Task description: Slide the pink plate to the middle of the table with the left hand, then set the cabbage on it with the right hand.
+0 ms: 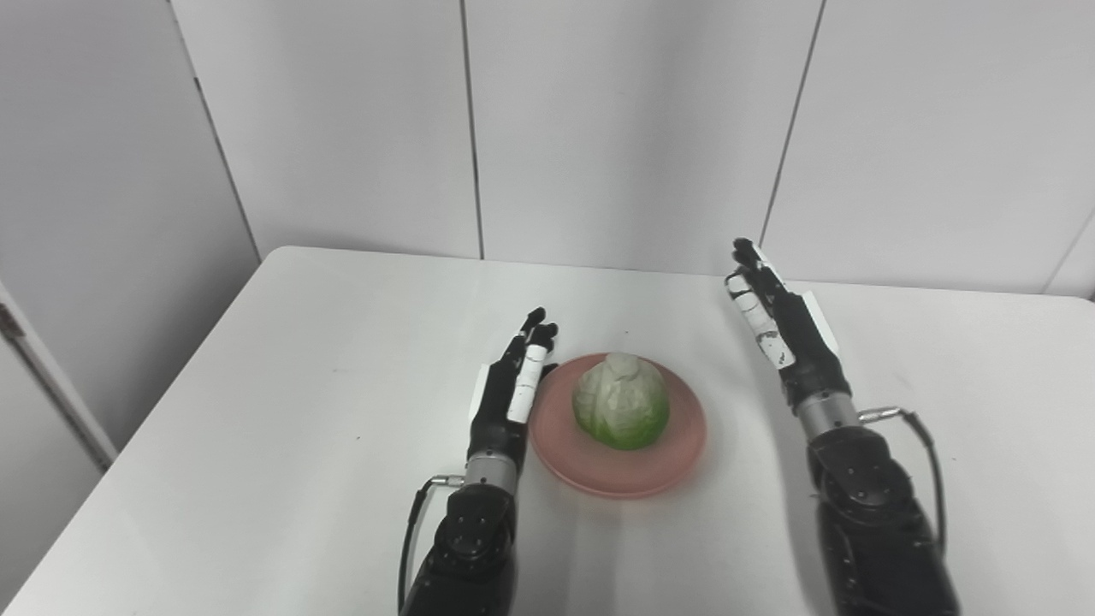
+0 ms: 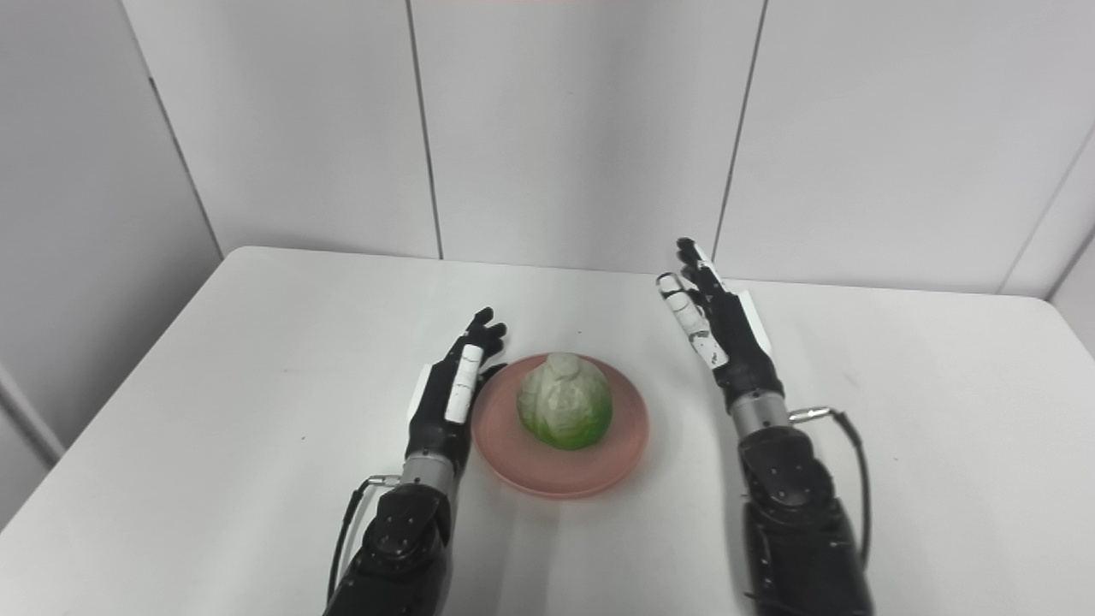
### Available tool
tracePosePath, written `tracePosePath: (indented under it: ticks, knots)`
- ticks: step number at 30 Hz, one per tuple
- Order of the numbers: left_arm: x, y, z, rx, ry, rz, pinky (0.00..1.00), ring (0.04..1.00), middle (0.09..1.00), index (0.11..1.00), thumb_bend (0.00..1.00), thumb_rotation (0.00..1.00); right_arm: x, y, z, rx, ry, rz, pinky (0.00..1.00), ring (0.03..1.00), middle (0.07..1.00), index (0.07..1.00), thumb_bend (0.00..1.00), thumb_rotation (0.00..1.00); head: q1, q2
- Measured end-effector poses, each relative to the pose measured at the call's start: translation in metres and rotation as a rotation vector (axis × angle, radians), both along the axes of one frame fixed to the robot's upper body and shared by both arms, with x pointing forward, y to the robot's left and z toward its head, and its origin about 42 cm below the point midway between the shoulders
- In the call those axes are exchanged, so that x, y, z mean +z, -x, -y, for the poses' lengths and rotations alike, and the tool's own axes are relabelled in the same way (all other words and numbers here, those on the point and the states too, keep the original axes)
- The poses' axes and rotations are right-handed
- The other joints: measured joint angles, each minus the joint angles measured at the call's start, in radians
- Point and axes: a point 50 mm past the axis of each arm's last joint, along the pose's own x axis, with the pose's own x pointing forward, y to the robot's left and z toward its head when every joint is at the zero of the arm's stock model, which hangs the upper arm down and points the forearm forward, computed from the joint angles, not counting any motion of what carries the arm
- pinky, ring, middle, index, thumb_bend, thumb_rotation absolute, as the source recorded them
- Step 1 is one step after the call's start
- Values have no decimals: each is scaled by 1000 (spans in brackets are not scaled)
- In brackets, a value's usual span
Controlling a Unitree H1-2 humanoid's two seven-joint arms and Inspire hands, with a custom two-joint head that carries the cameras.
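Observation:
A pink plate point(image 1: 667, 449) lies near the middle of the white table, and a green-and-white cabbage point(image 1: 621, 402) sits upright on it. My left hand point(image 1: 513, 385) is open, fingers straight, right beside the plate's left rim; I cannot tell whether it touches it. My right hand point(image 1: 774, 321) is open and empty, raised to the right of the plate and well apart from the cabbage. The same scene shows in the right eye view: plate point(image 2: 612, 453), cabbage point(image 2: 565, 402), left hand point(image 2: 452, 389), right hand point(image 2: 714, 329).
The white table point(image 1: 299, 385) ends at a grey panelled wall point(image 1: 599, 128) behind. Its left edge drops off beside a grey partition point(image 1: 103, 257).

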Motion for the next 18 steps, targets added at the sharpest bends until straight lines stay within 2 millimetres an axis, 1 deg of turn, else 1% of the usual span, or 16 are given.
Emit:
tracePosePath:
  ticks: [2,5,6,7,10,12,15,18]
  knots:
    - [2,-2,-5,21,-22,32,862,924,938,887,851,902,-8,0,-5,-30,-78,-26,986,981,981,996,892,1000,-41,0]
    - [4,-7,-18,40,-63,62,877,934,944,888,833,888,-20,2,-15,-51,-151,-40,998,991,992,1000,864,1000,-60,-3]
    - [4,-9,-23,46,-71,70,853,937,949,895,823,898,-22,4,-18,-54,-163,-38,999,997,997,1000,848,1000,-75,-3]
    - [5,-10,-27,51,-80,73,844,938,951,898,820,902,-24,5,-20,-58,-168,-35,1000,999,999,1000,842,1000,-75,-3]
    - [5,-12,-32,71,-99,84,851,934,946,901,832,933,-30,11,-25,-82,-157,-20,1000,1000,1000,1000,839,1000,-92,1]
    - [5,-13,-33,76,-120,84,888,938,944,898,844,939,-35,16,-28,-94,-125,-10,1000,1000,997,1000,849,1000,-97,3]
    - [5,-14,-33,77,-134,85,903,940,943,897,841,937,-48,24,-29,-113,-86,-16,1000,1000,988,995,849,1000,-100,8]
    - [5,-15,-33,82,-134,84,889,934,937,891,824,941,-58,28,-29,-120,-71,-30,1000,991,975,992,835,1000,-97,11]
